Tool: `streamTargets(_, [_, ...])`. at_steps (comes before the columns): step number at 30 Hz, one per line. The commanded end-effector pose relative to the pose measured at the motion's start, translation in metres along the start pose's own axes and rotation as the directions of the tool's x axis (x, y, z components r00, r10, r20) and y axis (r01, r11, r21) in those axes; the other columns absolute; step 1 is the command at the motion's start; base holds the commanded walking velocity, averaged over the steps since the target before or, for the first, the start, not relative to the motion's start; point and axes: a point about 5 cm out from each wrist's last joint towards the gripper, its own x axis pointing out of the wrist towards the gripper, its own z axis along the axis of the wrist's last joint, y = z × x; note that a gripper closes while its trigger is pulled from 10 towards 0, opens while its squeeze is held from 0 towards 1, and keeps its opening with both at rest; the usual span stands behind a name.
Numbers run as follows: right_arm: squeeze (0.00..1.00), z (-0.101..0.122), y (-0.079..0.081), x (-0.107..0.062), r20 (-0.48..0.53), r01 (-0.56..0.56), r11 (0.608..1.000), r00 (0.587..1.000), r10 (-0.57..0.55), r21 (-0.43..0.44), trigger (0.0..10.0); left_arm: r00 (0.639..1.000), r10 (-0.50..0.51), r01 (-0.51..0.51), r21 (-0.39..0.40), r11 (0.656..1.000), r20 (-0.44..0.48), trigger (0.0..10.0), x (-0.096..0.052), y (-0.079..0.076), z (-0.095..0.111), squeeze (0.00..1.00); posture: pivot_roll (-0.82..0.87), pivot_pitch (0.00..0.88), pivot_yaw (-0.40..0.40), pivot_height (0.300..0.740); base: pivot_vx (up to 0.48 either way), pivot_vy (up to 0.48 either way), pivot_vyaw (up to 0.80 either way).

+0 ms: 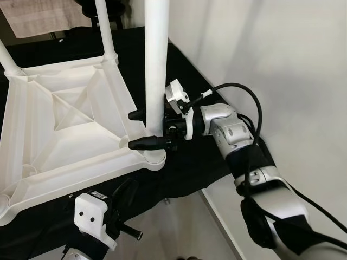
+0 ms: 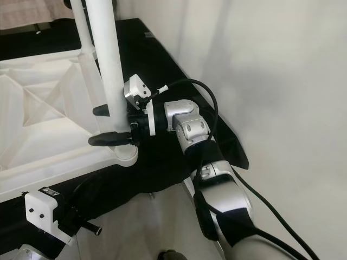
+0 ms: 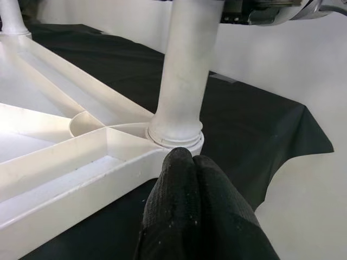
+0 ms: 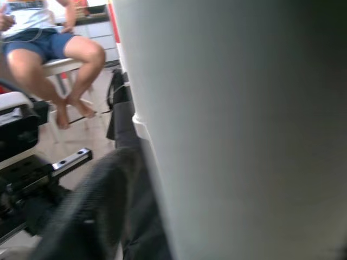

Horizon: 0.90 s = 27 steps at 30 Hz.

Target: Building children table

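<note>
The white children's table [image 1: 65,124] lies upside down on a black cloth [image 1: 187,73]. A white leg [image 1: 156,65] stands upright in the near corner socket [image 1: 155,157]. My right gripper [image 1: 143,129] reaches in from the right, open around this leg just above the socket, one black finger on each side. The right wrist view has the leg [image 4: 233,130] very close, with one finger [image 4: 92,211] beside it. My left gripper [image 3: 190,162] is shut with nothing in it, low before the table's near edge and pointing at the socket [image 3: 176,138].
Two more legs [image 1: 105,32] stand in the far corners. A white wall [image 1: 282,54] runs close along the right. Pale floor [image 1: 179,227] lies beyond the cloth's near edge. A person [image 4: 49,43] sits on a stool in the right wrist view.
</note>
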Motion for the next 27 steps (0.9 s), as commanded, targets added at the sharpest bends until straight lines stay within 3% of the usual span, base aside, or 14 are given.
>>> streamTargets(1, [0.00,0.001,0.003,0.005,0.011,-0.066,0.998,0.998,0.066,-0.007,0.0,1.000,0.001,-0.001,0.000,1.000,-0.003,10.0,-0.002,-0.002,0.001,0.00,-0.06,0.174,-0.100,0.740,0.000,0.000,0.00])
streamTargets(10, [0.00,-0.003,0.004,-0.009,0.019,-0.045,0.999,0.999,0.046,-0.025,0.0,1.000,0.000,0.000,-0.002,1.000,-0.004,10.0,-0.002,-0.001,0.001,0.00,-0.08,0.173,-0.087,0.740,0.000,0.000,0.00])
streamTargets(11, [0.00,-0.009,0.008,-0.024,0.033,0.097,0.995,0.995,-0.095,-0.038,0.0,1.000,-0.003,0.003,-0.004,1.000,-0.006,10.0,-0.002,-0.001,0.000,0.00,-0.09,0.173,-0.099,0.740,0.000,0.000,0.00])
streamTargets(13, [0.00,-0.012,0.011,-0.029,0.035,0.162,0.986,0.986,-0.160,-0.039,0.0,1.000,-0.004,0.004,-0.005,1.000,-0.006,10.0,-0.002,-0.001,0.000,0.00,-0.09,0.173,-0.099,0.740,0.000,0.000,0.00])
streamTargets(15, [0.00,-0.030,0.018,-0.028,0.029,0.363,0.931,0.931,-0.364,0.041,0.0,1.000,-0.005,0.005,-0.003,1.000,-0.007,10.0,-0.003,0.000,0.000,0.00,-0.08,0.163,-0.110,0.740,0.000,0.000,0.00])
streamTargets(16, [0.00,-0.030,0.018,-0.028,0.029,0.363,0.931,0.931,-0.364,0.041,0.0,1.000,-0.005,0.005,-0.003,1.000,-0.007,10.0,-0.003,0.000,0.000,0.00,-0.08,0.163,-0.110,0.740,0.000,0.000,0.00])
streamTargets(17, [0.00,-0.042,0.021,-0.023,0.001,0.495,0.867,0.868,-0.496,0.061,0.0,1.000,-0.005,0.005,-0.002,1.000,-0.007,10.0,-0.003,0.000,0.000,0.00,-0.08,0.163,-0.110,0.740,0.000,0.000,0.00])
streamTargets(18, [0.00,-0.056,0.026,-0.020,-0.046,0.709,0.704,0.705,-0.708,0.035,0.0,1.000,-0.004,0.004,0.001,1.000,-0.008,10.0,-0.003,0.001,0.000,0.00,-0.09,0.166,-0.101,0.740,0.000,0.000,0.00])
streamTargets(19, [0.00,-0.056,0.026,-0.020,-0.046,0.709,0.704,0.705,-0.708,0.035,0.0,1.000,-0.004,0.004,0.001,1.000,-0.008,10.0,-0.003,0.001,0.000,0.00,-0.09,0.166,-0.101,0.740,0.000,0.000,0.00])
streamTargets(20, [0.00,-0.063,0.041,-0.012,-0.059,0.792,0.610,0.609,-0.791,-0.008,0.0,1.000,-0.004,0.004,0.004,1.000,-0.009,10.0,-0.003,0.002,0.000,0.00,-0.08,0.159,-0.094,0.740,0.000,0.000,0.00])
streamTargets(21, [0.00,-0.065,0.051,-0.008,-0.055,0.832,0.554,0.552,-0.832,-0.036,0.0,1.000,-0.003,0.003,0.006,1.000,-0.010,10.0,-0.003,0.003,-0.001,0.00,-0.08,0.158,-0.093,0.740,0.000,0.000,0.00])
streamTargets(23, [0.00,-0.063,0.055,-0.003,-0.051,0.831,0.553,0.551,-0.833,-0.057,0.0,1.000,-0.005,0.005,0.008,1.000,-0.013,10.0,-0.003,0.004,-0.001,0.00,-0.09,0.147,-0.092,0.740,0.000,0.000,0.00])
streamTargets(27, [0.00,-0.060,0.053,0.005,-0.066,0.800,0.599,0.596,-0.801,-0.044,0.0,1.000,-0.012,0.012,0.010,1.000,-0.016,10.0,-0.001,0.004,-0.003,0.00,-0.09,0.139,-0.096,0.740,0.000,0.000,0.00])
